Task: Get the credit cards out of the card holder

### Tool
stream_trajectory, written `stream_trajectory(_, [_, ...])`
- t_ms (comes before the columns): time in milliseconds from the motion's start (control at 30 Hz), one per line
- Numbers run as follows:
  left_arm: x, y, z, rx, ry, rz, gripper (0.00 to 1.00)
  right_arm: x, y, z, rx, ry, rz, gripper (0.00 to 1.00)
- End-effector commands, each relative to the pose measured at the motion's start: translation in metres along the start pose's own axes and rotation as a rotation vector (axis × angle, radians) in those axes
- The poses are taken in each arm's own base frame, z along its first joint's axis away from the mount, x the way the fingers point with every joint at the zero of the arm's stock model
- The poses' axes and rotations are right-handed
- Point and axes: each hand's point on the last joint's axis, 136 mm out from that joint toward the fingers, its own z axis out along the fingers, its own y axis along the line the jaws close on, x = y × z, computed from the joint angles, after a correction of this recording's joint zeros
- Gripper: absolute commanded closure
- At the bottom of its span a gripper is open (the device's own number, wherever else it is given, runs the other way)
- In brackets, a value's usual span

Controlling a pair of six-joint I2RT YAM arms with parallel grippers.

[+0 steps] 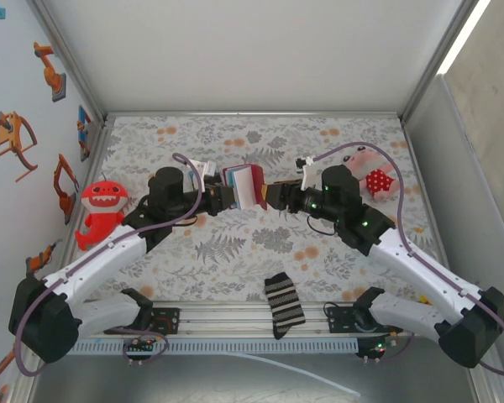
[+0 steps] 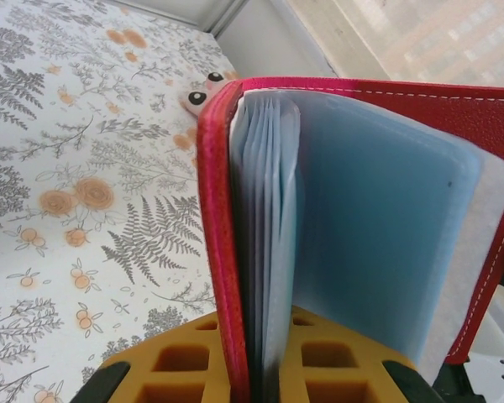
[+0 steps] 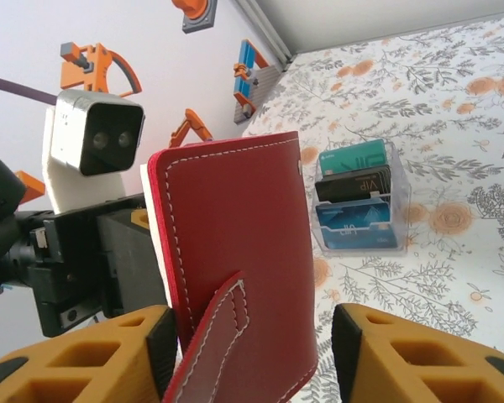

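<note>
Left gripper [image 1: 221,198]: pinching card holder [image 1: 245,186] from 9 o'clock, presenting fanned pockets [image 2: 361,218] upright.
Right gripper [image 1: 275,196]: spread at 3 o'clock, astride red cover [image 3: 235,227], just letting go.

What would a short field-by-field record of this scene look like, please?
holder: red, open, held up off the table
left gripper: shut on the holder's lower edge
right gripper: open, one finger on each side of the cover
tab: unsnapped, hanging between the right fingers
pockets: blue-grey, fanned out; cards inside cannot be told
box: clear, on the table, with cards in teal, black and blue
others: shark toy, plush, sock
</note>
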Motion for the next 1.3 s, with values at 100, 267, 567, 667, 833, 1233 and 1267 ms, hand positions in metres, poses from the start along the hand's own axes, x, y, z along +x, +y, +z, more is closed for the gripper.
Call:
stream_trajectory(100, [-0.011,-0.017,-0.005,0.008,0.01,0.036,1.0,0.007,-0.019,0.012,0.077,0.045,-0.012,0.37])
stream_trajectory(267, [-0.012,-0.016,-0.007,-0.014,0.022,0.025,1.0,0.008,-0.023,0.013,0.094,0.046,-0.015,0.35])
stream_trajectory(567, [-0.007,-0.006,-0.009,-0.077,0.049,0.007,1.0,0.009,-0.041,0.0,0.203,0.029,-0.015,0.33])
stream_trajectory(667, [-0.006,0.0,-0.009,-0.111,0.057,-0.009,1.0,0.007,-0.047,-0.008,0.249,0.019,-0.023,0.32])
stream_trajectory(833, [0.001,0.018,-0.01,-0.232,0.095,-0.029,1.0,0.006,-0.07,-0.027,0.407,0.009,-0.029,0.3])
stream_trajectory(1233, [0.034,0.024,0.037,-0.28,0.223,-0.077,1.0,0.013,-0.098,-0.055,0.59,0.012,-0.04,0.31])
stream_trajectory(1267, [0.036,0.024,0.041,-0.282,0.231,-0.077,1.0,0.014,-0.099,-0.057,0.601,0.014,-0.044,0.31])
